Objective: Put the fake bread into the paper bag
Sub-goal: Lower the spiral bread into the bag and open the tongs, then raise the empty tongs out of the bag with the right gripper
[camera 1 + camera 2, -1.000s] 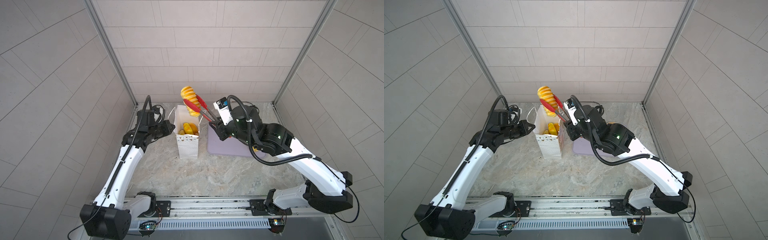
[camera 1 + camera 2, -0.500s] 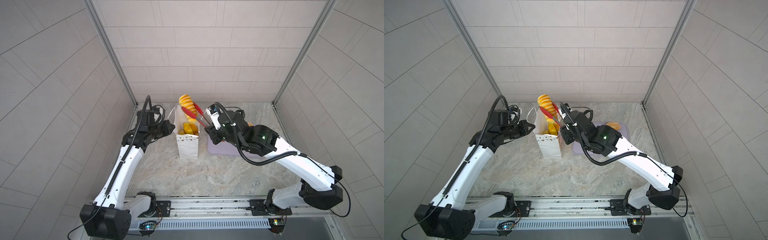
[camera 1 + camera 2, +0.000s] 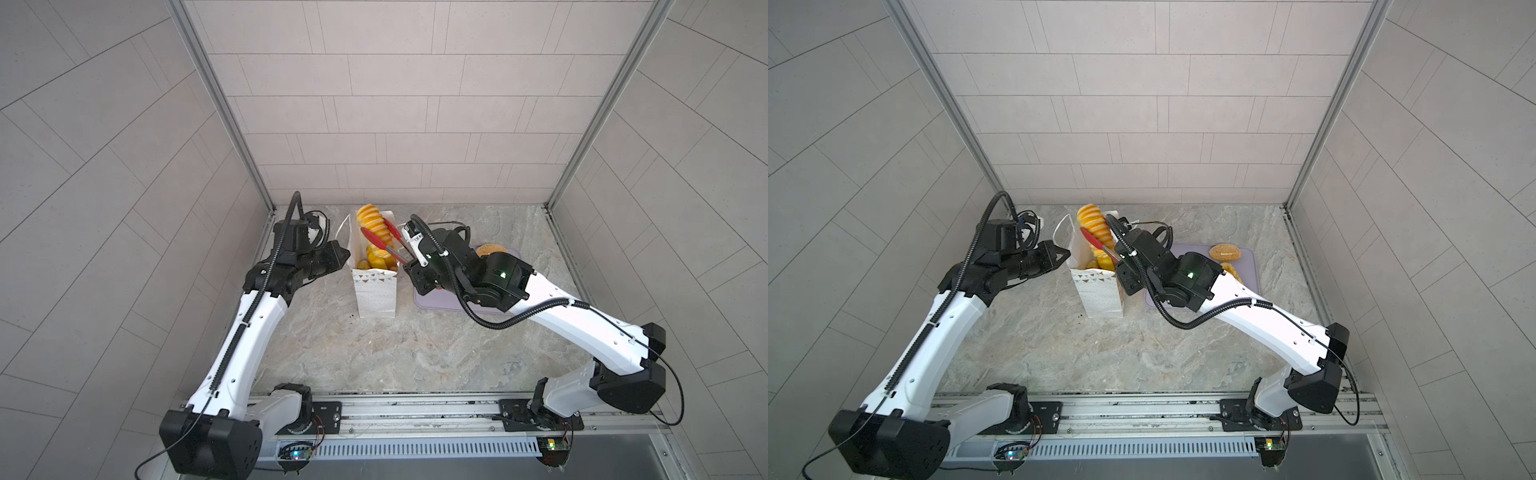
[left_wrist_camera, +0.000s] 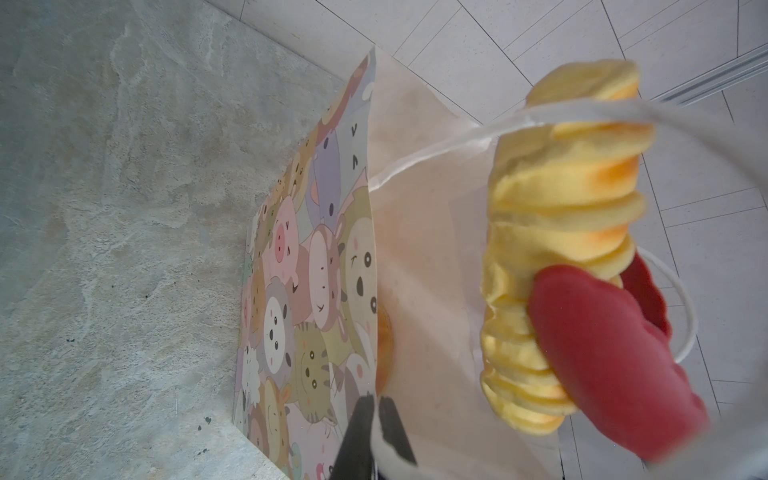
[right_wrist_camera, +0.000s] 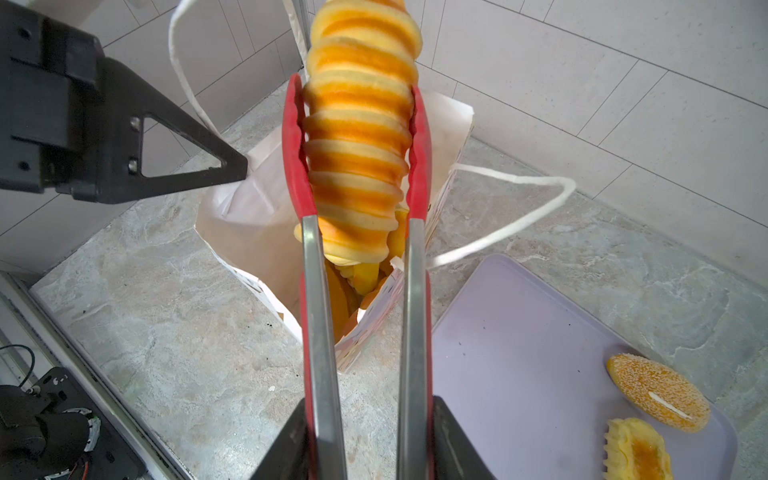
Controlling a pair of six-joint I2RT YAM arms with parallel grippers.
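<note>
Left gripper (image 4: pixel 376 415) pinches the rim of the white cartoon-printed paper bag (image 4: pixel 316 270), holding its mouth open — right gripper (image 5: pixel 361 436) squeezes red-tipped metal tongs (image 5: pixel 320 311), half closed on a ridged golden toy loaf (image 5: pixel 359 137), upright, lower end at that mouth.

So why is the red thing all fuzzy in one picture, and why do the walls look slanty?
Left wrist view: the tongs and the cord sit close to the lens and blur, while the animal faces on the bag are sharp. Right wrist view: the loaf looks crisp. Both top views: perspective seems to slant the tile lines of the walls near the edges.
</note>
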